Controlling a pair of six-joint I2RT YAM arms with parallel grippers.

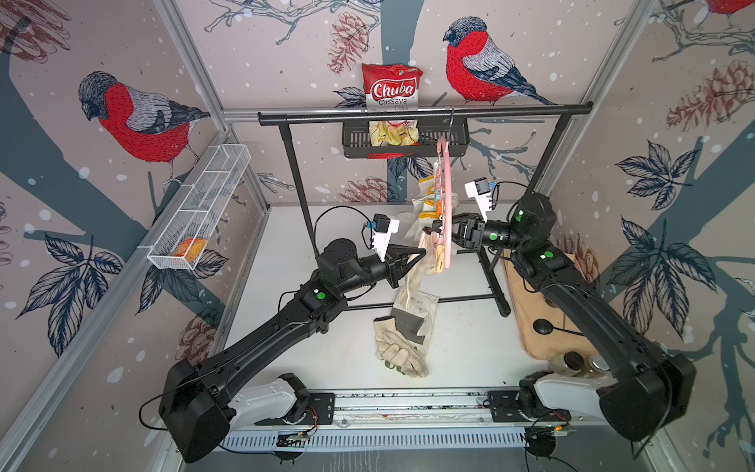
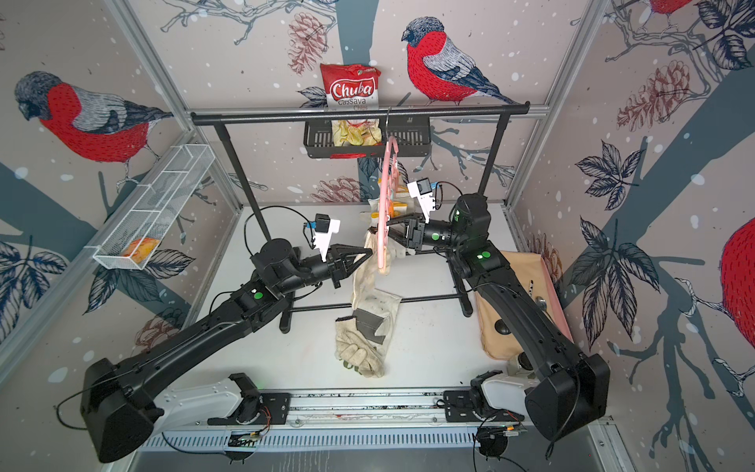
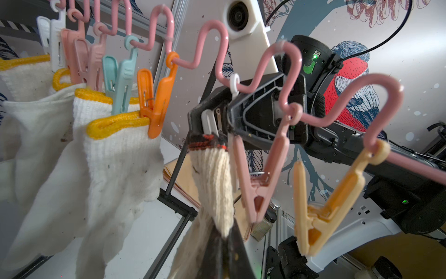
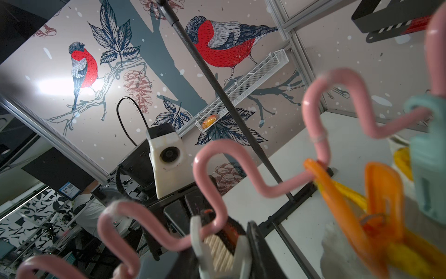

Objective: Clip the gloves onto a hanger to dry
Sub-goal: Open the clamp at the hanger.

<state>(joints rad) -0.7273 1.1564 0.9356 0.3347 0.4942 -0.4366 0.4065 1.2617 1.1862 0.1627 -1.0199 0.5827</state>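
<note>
The pink hanger (image 1: 448,196) (image 2: 383,212) hangs edge-on from the black rack bar, its wavy rail (image 3: 212,36) (image 4: 210,154) carrying pastel clothespins. Yellow-cuffed knit gloves (image 3: 108,157) (image 1: 425,196) hang clipped at the far end. My left gripper (image 1: 423,250) (image 2: 369,251) (image 3: 226,241) is shut on a dark-cuffed glove (image 1: 412,282) (image 3: 214,174), holding its cuff up at the rail. My right gripper (image 1: 435,229) (image 2: 378,229) (image 4: 222,253) is opening around a white clothespin (image 3: 207,120) (image 4: 241,251) whose mouth sits over that cuff. Two more gloves (image 1: 402,347) (image 2: 363,347) lie on the table.
The black garment rack (image 1: 425,111) spans the back, with base bars (image 1: 470,298) on the table. A black basket (image 1: 457,139) behind it holds a chips bag (image 1: 392,88). A white mesh shelf (image 1: 200,208) is on the left wall. A beige board (image 1: 527,310) and jars (image 1: 572,361) sit at right.
</note>
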